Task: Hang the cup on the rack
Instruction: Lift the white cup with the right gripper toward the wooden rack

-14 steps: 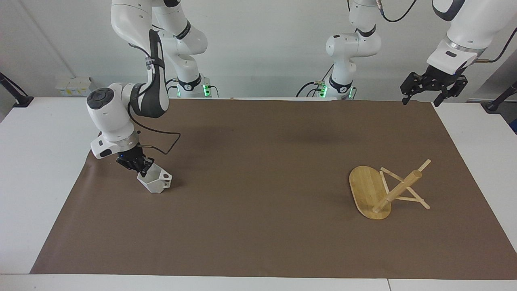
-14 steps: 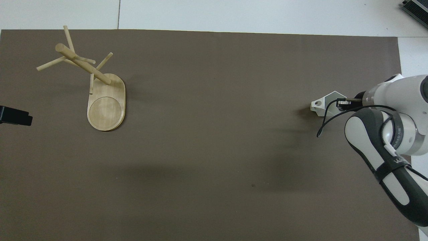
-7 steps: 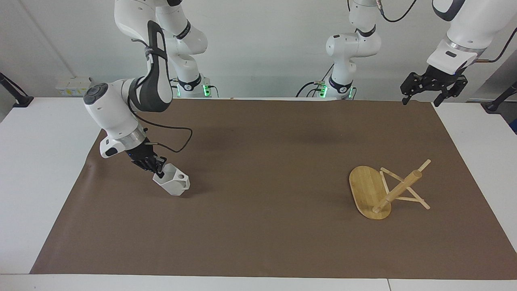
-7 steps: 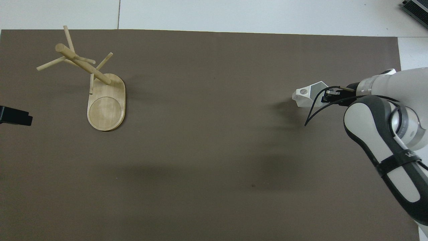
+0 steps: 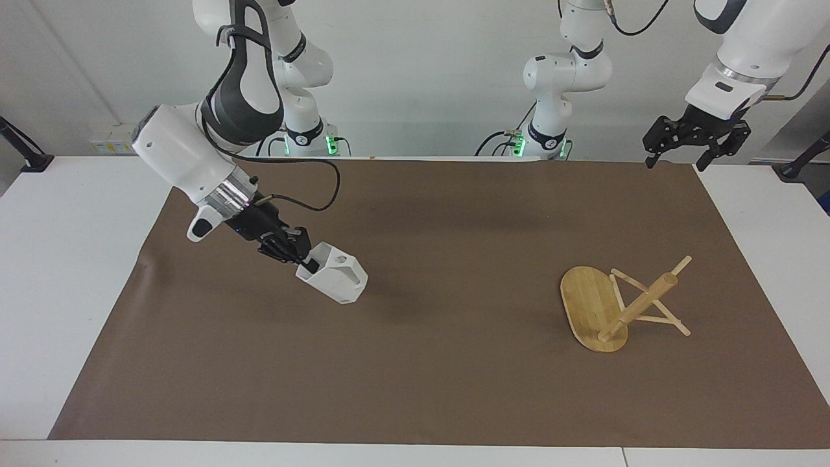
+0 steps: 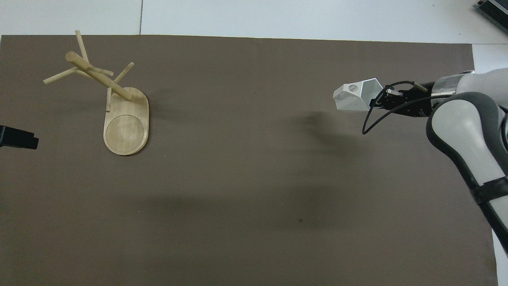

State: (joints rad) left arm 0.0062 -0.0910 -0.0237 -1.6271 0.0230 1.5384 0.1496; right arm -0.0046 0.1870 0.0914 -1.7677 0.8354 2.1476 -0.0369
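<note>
Facing view: the left claw (image 5: 695,144) waits, raised over the robots' edge of the brown mat (image 5: 415,363) at its own arm's end of the counter (image 5: 58,259), fingers spread and holding nothing.
Right claw: the right claw (image 5: 305,261) hangs over the mat toward the right arm's end, pressed together on the cup's rim wall.
Cup: the cup (image 5: 332,272) is off the mat, carried tilted on its side with a shadow beneath it; in the overhead view its handle (image 6: 351,88), with the round hole showing, leads on the side turned toward the rack.
Rack: the rack (image 5: 609,306) sits toward the left arm's end of the mat, well apart from the cup. Its oval base (image 5: 587,305) lies flat and the post (image 5: 639,306) stands upright, pegs crossing it near the tip.
Key relation: the rack lies straight along the counter's length from the cup, so the carry runs from the right arm's end toward the left arm's end.
Nearer arm: by my judgement the idle left arm stands closer to the rack, yet the right one has the cup.
Judgement: the handle hole must line up with a peg's long axis, and the slanted pegs make that angle awkward.
</note>
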